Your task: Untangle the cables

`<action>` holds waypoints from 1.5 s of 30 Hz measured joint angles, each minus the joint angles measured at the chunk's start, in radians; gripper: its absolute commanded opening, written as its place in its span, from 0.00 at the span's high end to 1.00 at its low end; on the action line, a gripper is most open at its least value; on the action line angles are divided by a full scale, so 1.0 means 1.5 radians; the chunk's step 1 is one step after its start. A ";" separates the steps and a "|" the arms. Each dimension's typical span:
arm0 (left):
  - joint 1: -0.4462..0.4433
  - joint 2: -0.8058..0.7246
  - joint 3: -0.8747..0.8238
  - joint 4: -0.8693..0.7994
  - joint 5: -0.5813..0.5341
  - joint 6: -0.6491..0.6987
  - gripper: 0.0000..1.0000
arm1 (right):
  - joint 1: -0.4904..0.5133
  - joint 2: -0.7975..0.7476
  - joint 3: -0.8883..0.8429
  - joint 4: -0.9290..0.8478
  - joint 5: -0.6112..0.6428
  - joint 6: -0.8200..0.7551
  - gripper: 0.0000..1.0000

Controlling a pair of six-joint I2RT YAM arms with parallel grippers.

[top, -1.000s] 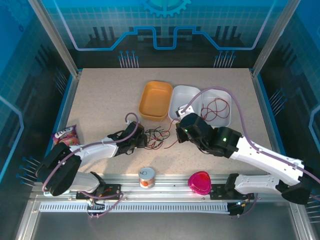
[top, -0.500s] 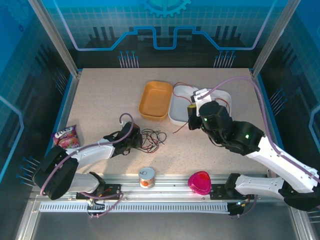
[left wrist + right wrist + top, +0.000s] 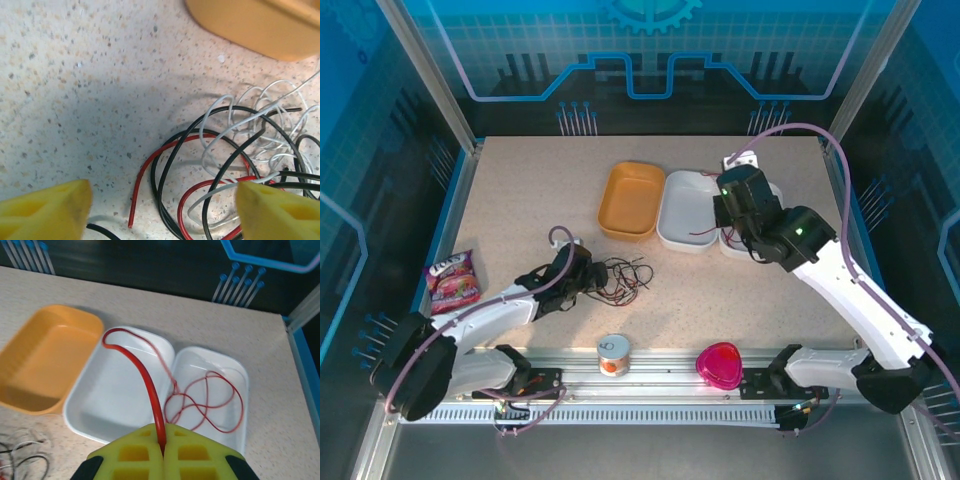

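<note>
**Red cable pinched over the trays, tangle loose on the table**

The right gripper (image 3: 164, 434) is closed tight on the red cable (image 3: 155, 407). From the fingers the cable arches up over the left white tray (image 3: 95, 405) and crosses into the right white tray (image 3: 235, 367), where the rest lies in thin loops. The orange tray (image 3: 45, 360) sits just beside them. From above, the right arm covers part of the right tray.

The left gripper (image 3: 162, 200) is spread wide and holds nothing. The tangle (image 3: 620, 280) of black, white and red strands lies on the table beyond its fingertips. A can (image 3: 613, 355) and a pink heart (image 3: 720, 363) sit near the front edge, a snack packet (image 3: 450, 278) at the left, all apart from the tangle.
</note>
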 measured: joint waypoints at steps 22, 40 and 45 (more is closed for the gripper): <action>0.006 -0.136 -0.004 -0.063 -0.023 -0.002 0.01 | -0.301 0.075 -0.112 0.153 -0.137 -0.055 1.00; 0.008 -0.137 -0.011 -0.067 -0.025 -0.001 0.01 | -0.356 0.160 -0.120 0.233 -0.159 -0.095 1.00; 0.008 -0.137 -0.012 -0.067 -0.025 -0.001 0.01 | -0.356 0.182 -0.120 0.242 -0.157 -0.111 1.00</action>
